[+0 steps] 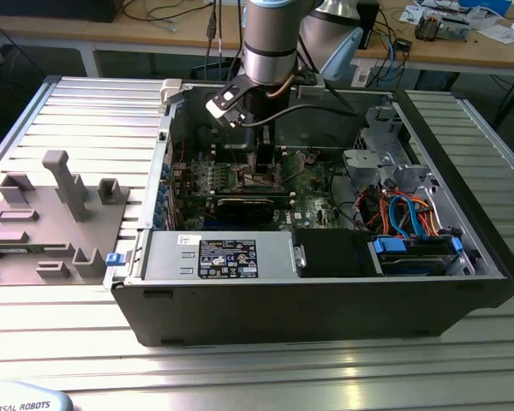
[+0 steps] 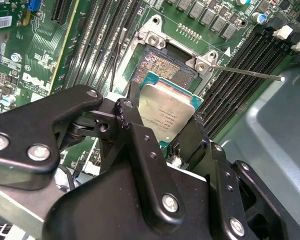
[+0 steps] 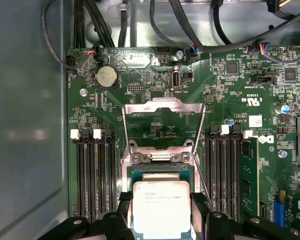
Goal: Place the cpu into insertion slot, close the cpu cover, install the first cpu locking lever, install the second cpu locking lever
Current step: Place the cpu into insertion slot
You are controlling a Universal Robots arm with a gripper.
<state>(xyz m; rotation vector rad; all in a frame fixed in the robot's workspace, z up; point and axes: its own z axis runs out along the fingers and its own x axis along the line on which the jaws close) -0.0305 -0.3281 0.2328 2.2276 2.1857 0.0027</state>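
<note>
Fingers (image 3: 123, 206) of the gripper (image 3: 161, 212) clamped on opposite edges of the cpu (image 2: 167, 109), silver top up. Hangs over the insertion slot (image 2: 162, 67) on the green board (image 3: 230, 100) inside the computer case (image 1: 325, 300); contact not discernible. Beside the slot, the cpu cover (image 3: 162, 104) tipped up, open.
</note>
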